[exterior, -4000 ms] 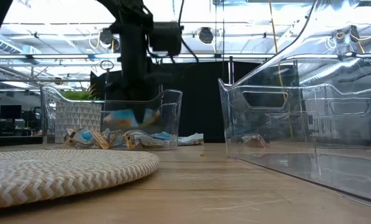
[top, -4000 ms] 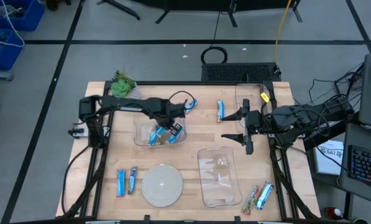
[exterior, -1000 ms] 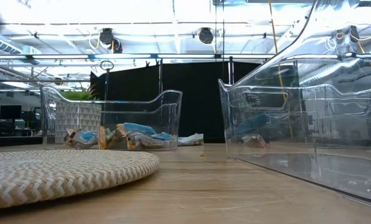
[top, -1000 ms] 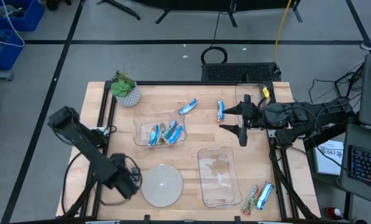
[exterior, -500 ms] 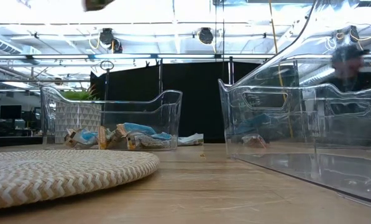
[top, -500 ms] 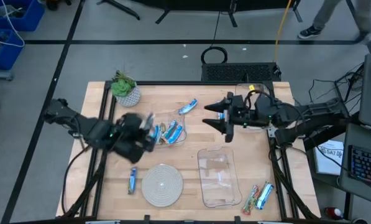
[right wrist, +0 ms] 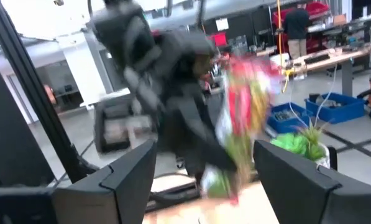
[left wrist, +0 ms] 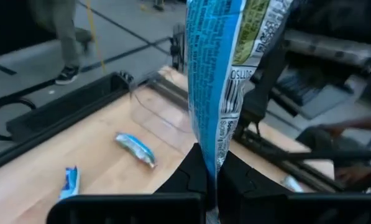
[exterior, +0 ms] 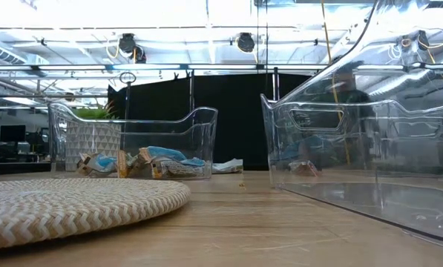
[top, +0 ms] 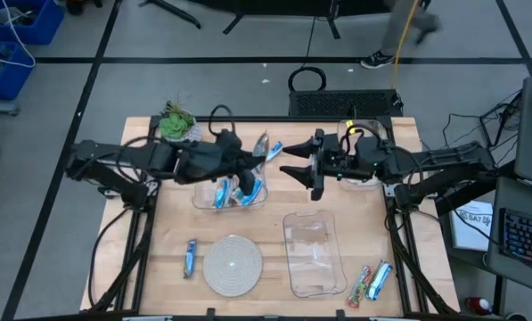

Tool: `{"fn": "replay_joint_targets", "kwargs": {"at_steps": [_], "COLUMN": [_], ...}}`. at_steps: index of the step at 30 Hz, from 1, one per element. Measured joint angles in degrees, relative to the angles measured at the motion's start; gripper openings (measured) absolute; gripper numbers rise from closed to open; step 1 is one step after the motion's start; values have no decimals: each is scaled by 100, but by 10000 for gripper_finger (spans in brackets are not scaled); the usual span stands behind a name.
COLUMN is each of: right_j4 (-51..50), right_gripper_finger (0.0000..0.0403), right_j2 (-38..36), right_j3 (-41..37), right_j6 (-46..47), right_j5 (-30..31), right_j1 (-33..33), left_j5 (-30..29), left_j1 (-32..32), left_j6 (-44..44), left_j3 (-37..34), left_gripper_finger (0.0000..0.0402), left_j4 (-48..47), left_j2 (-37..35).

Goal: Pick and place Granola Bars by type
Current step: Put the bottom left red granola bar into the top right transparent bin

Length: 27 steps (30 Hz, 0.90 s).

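1. Your left gripper [top: 258, 152] pinches a blue bar [left wrist: 217, 81] by one end, long axis upright, over the bin's [top: 201, 198] far edge (bars inside).
2. Right gripper [top: 303, 175] gapes, empty, nearby.

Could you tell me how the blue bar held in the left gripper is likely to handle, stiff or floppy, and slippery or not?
Probably fairly stiff: the blue bar stands upright above the left gripper, pinched only at its end. Likely light, as that small pinch carries it. Its glossy wrapper may slip.
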Motion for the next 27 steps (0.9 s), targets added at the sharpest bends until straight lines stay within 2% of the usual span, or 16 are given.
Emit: {"fn": "replay_joint_targets", "kwargs": {"at_steps": [2,8,16,18,20,24,25,27], "right_j4": [136,128,58,53,62,150,146,44], "right_gripper_finger": [263,263,253,226,179,47,30,26], "right_j2": [49,140,195,248,274,267,241,160], "right_j3": [2,4,6,4,4,10,11,9], "right_j6": [-36,-28,114,184,215,-4,-168,-304], "right_j5": [19,11,6,-13,-31,-287,-293,-172], "right_j1": [-34,-183,-248,-267,-264,-262,-258,-254], "left_j5": [169,629,761,757,782,937,940,892], "left_j1": [54,112,-26,-34,-24,15,22,59], "left_j6": [121,377,458,502,573,596,609,723], "left_j3": [-21,6,-18,-18,-18,-18,-18,-17], "left_gripper_finger": [10,10,10,10,9,18,29,59], "left_j4": [10,901,827,875,1026,1238,1220,1117], "left_j2": [98,333,411,415,415,415,415,417]}}
